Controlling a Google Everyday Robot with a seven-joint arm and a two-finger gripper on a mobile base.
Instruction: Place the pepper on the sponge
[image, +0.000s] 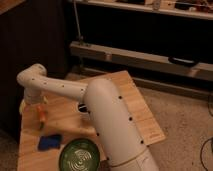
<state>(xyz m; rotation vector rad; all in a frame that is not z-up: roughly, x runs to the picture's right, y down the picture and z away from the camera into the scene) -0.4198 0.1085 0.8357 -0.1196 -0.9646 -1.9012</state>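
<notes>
Starting at the left edge of the wooden table (135, 107): the gripper (38, 106), pointed down from the bent white wrist and low over the boards near the table's left rim. It is largely hidden behind the arm, with the jaws apart and nothing seen between them.

Pepper (42, 119): slim and orange-red, lying on the table top directly below the gripper. Whether the two touch cannot be told.

Sponge (49, 142): a flat blue pad on the boards nearer the front edge, just beyond the pepper's lower end and apart from it.

Green bowl (79, 157): round and dark green with pale rings inside, at the front edge, just right of the sponge.

Small dark object (82, 107): mid-table, partly covered by the arm. Its kind cannot be told.

Robot arm (107, 120): a thick white tube rising from the lower right and reaching left across the table to an elbow above the gripper.

Long low shelf (150, 57): behind the table, against a dark wall.
</notes>
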